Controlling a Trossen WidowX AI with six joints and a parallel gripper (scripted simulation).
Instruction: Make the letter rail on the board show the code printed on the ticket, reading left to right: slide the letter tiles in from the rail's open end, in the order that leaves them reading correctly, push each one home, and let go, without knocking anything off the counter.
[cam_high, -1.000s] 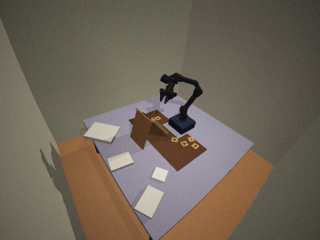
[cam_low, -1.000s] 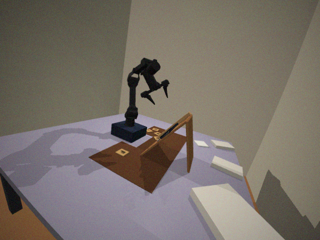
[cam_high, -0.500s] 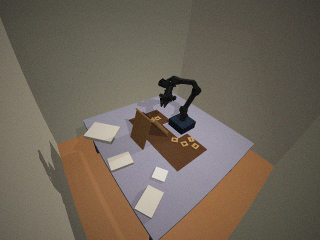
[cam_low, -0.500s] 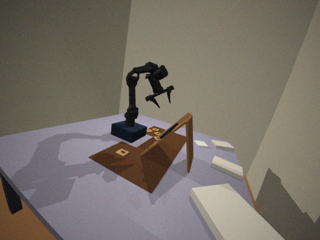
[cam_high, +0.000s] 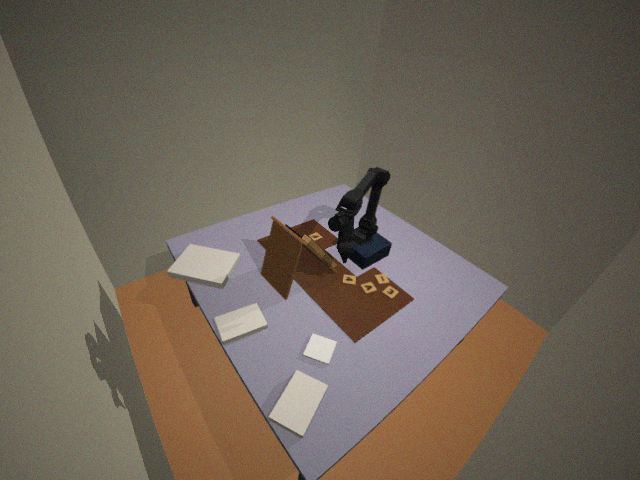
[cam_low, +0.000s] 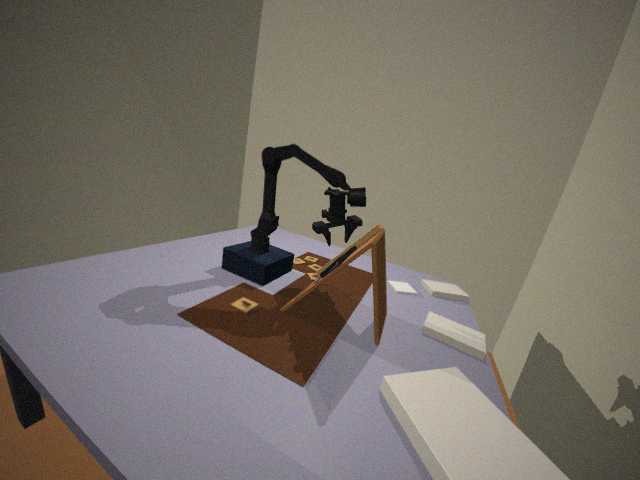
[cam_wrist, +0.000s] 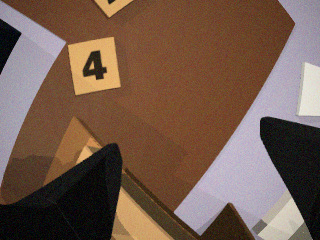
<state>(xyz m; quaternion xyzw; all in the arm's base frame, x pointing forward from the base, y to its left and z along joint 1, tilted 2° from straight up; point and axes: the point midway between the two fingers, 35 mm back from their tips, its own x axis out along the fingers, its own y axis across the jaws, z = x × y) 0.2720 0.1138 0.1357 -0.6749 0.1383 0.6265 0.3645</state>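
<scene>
My gripper (cam_high: 344, 258) (cam_low: 338, 242) (cam_wrist: 191, 140) is open and empty, fingers pointing down, above the mat beside the propped board. The board (cam_low: 376, 233) (cam_wrist: 137, 210) slopes up to a rear support panel (cam_high: 281, 266) (cam_low: 379, 294). Its dark rail (cam_low: 338, 262) shows edge-on; its tiles and the ticket's print cannot be read. A tile marked 4 (cam_high: 349, 279) (cam_wrist: 95, 65) lies flat on the mat near the board's end. Three more tiles lie beyond it, one of them a partly visible tile (cam_wrist: 112, 6). Another tile (cam_high: 315, 236) (cam_low: 244, 304) lies at the mat's opposite end.
The brown mat (cam_high: 351, 320) (cam_low: 299, 369) (cam_wrist: 200, 100) lies under the board and tiles. The arm's blue base (cam_high: 371, 250) (cam_low: 257, 262) stands beside it. Several pale blocks lie behind the board, including a large one (cam_high: 204, 264) (cam_low: 454, 418) and a small flat one (cam_high: 320, 348) (cam_low: 402, 287).
</scene>
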